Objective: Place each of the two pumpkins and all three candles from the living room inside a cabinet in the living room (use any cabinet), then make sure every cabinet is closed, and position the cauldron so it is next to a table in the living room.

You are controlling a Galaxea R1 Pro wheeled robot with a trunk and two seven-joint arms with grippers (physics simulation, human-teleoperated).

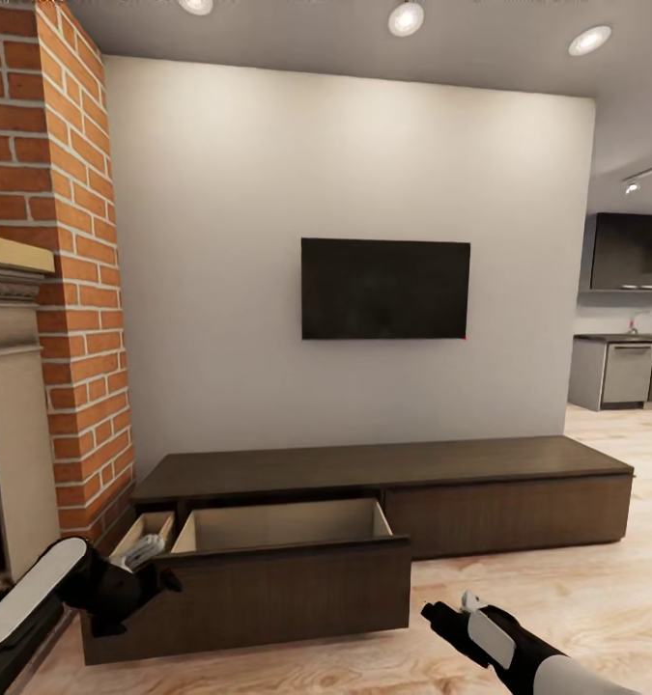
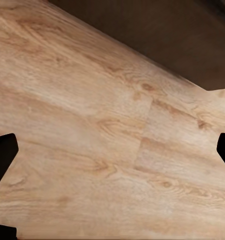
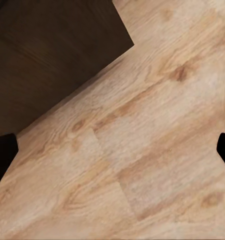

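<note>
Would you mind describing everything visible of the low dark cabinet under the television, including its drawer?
The cabinet is a long, low unit of dark-brown wood grain with a flat top and handleless fronts. It stands on the light wooden floor against the white wall, its left end beside the brick column. Its left drawer is pulled well out, showing a pale interior; what can be seen of it holds nothing, though the front hides its floor. The right-hand front sits flush and closed. Nothing rests on top.

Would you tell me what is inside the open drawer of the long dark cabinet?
The pulled-out drawer of the cabinet shows pale bare inner walls, and no object rises above its rim. Its dark front panel hides the drawer floor, so small items lying low there cannot be ruled out.
</note>
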